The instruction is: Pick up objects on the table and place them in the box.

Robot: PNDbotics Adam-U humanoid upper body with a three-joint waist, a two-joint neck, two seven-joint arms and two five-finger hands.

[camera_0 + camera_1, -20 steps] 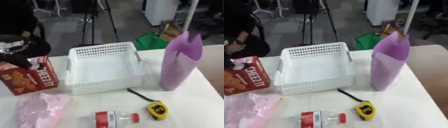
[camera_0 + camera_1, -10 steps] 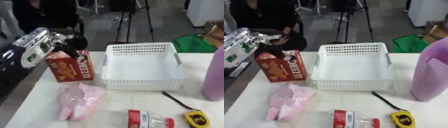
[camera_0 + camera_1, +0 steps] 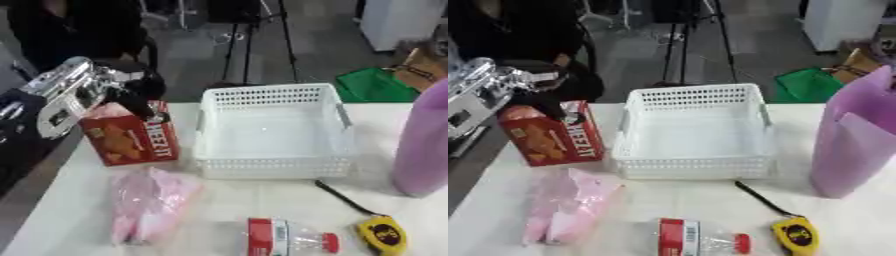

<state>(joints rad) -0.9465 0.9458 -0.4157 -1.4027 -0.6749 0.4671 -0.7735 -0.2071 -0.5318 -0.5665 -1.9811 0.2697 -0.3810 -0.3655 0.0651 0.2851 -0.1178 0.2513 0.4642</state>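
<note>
In the left eye view, the robot's left hand (image 3: pixel 131 92) comes in from the left on a silver and black arm and sits at the top of the red cracker box (image 3: pixel 131 137), its dark fingers curled over the box's upper edge. The cracker box stands upright and slightly tilted on the white table (image 3: pixel 236 200), just left of the white basket (image 3: pixel 276 132). The basket sits at the middle of the table with nothing visible inside it. Near the cracker box, toward the near left, lies a pink plastic bag (image 3: pixel 149 205). At the near edge a clear bottle with a red label (image 3: pixel 284 237) lies on its side, its red cap pointing right. To its right is a yellow tape measure (image 3: pixel 383 236) with a black strap running from it up toward the basket's near right corner. A tall purple bag (image 3: pixel 424 145) stands at the right edge.

In the right eye view, the same left hand (image 3: pixel 549 102) grips the cracker box (image 3: pixel 553 135) at its top, the box touching or nearly touching the basket's (image 3: pixel 697 127) left wall; which of the two cannot be made out. The purple bag (image 3: pixel 855 140) shows more fully here, upright and well right of the basket. The right hand appears in neither view.
</note>
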